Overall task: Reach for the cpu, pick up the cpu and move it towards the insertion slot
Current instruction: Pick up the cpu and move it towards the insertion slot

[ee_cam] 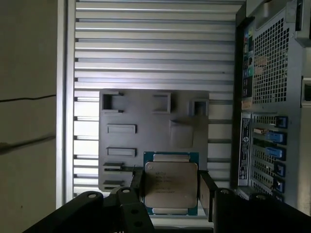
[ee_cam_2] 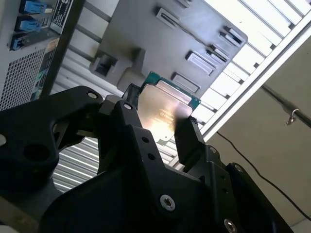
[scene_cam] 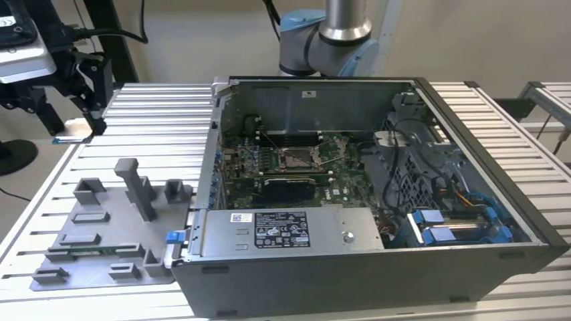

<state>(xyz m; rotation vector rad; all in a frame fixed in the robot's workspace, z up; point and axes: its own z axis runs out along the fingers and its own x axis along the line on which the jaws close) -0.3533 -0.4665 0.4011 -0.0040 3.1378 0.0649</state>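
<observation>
Locate the gripper [scene_cam: 71, 127] at 10 o'clock in the exterior view, over the far part of the slatted aluminium table [scene_cam: 152, 114], well apart from the computer case [scene_cam: 357, 281].

Check the clamp in both wrist views: gripper [ee_cam: 171, 187] [ee_cam_2: 160, 114] clamped on the cpu [ee_cam: 171, 180] [ee_cam_2: 163, 109], with one black finger against each of two opposite edges. Refer to the fingers [ee_cam: 137, 179] [ee_cam_2: 187, 133] for the contact.

Note the cpu's silvery metal face turned toward both wrist cameras, with a thin green border around it. In the exterior view, treat the pale flat piece between the fingers as too small to identify with certainty.

Find the grey fixture plate [ee_cam: 146, 116] [ee_cam_2: 146, 29] beyond the held cpu in both wrist views. In the exterior view, find the fixture plate [scene_cam: 111, 227] at 8 o'clock, flat on the table and just beside the case.

Locate the insertion slot [scene_cam: 299, 157] inside the case, near the centre of the exterior view and toward 3 o'clock from the gripper. Identify it by the silver frame, dark centre and surrounding green circuit board [scene_cam: 344, 177]. Record the cpu and slot as well apart, with the case wall between them.

Locate the arm [scene_cam: 344, 27] at 12 o'clock, upright behind the case.
</observation>
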